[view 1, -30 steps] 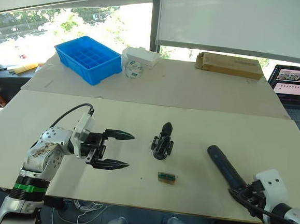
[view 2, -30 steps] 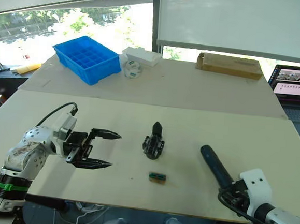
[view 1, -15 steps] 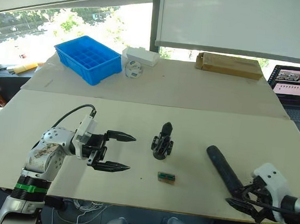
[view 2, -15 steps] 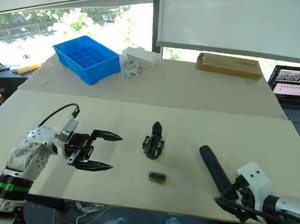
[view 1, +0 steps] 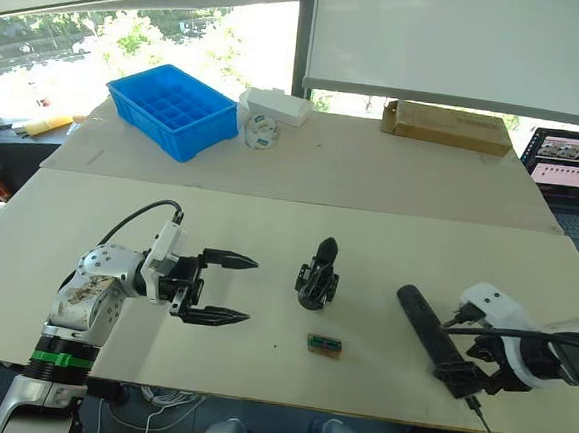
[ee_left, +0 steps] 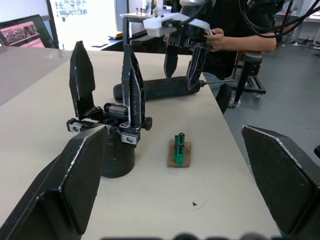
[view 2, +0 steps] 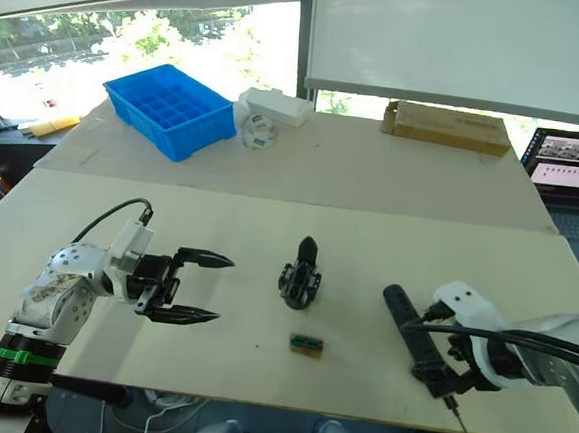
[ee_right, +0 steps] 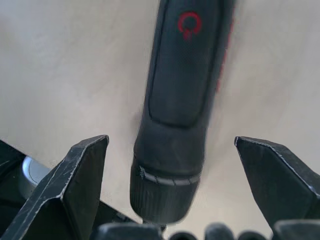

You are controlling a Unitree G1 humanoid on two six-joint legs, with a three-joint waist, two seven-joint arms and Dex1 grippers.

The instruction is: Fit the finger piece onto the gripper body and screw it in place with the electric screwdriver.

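The long matte black cylindrical electric screwdriver [view 1: 427,324] lies flat on the pale counter [view 1: 269,225], between the spread fingers of the right tool [ee_right: 172,190]. It looks rigid and fairly weighty; a mid-barrel hold should balance best. The left tool [view 1: 226,289] hangs spread beside the small black gripper body [view 1: 317,276], standing upright mid-counter.

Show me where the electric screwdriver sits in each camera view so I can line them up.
Left eye view: electric screwdriver lies on the table, right of centre, by the right gripper.
Right eye view: same spot.
Left wrist view: lying beyond the gripper body, upper middle.
Right wrist view: runs up the centre between the open fingers.
Shared landmark: the small green part.
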